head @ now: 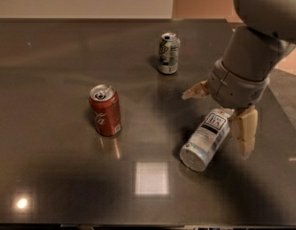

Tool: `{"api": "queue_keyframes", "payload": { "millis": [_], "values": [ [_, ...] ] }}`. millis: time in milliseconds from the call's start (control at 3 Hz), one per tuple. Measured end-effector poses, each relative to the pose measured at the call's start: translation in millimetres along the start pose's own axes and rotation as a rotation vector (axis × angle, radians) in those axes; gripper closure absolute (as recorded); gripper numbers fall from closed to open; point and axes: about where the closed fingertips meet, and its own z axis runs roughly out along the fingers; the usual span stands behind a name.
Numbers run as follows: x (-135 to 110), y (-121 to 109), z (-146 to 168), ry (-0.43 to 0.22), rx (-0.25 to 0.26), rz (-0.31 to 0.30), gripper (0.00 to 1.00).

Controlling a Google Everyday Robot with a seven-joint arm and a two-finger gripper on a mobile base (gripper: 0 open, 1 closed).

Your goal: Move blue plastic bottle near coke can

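Observation:
The blue plastic bottle [206, 139] lies on its side on the dark table, right of centre, its base toward the front. The coke can [105, 110] stands upright to its left, red with a silver top. My gripper [220, 115] hangs over the bottle's far end with its fingers spread wide. One finger [196, 90] points left above the bottle. The other finger [245, 130] hangs down just right of the bottle. The bottle's cap end is hidden under the wrist.
A white-and-green patterned can [168, 52] stands upright at the back, behind the bottle. The dark table [51, 61] has its right edge close behind my arm [260, 32]. A bright light reflection [151, 178] sits on the tabletop near the front.

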Motion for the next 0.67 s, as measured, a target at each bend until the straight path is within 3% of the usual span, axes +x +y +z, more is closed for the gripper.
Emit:
{"api": "queue_keyframes", "payload": {
  "millis": [667],
  "values": [
    [19.2, -0.9, 14.7, 0.053, -0.055, -0.084, 0.0]
  ]
}}
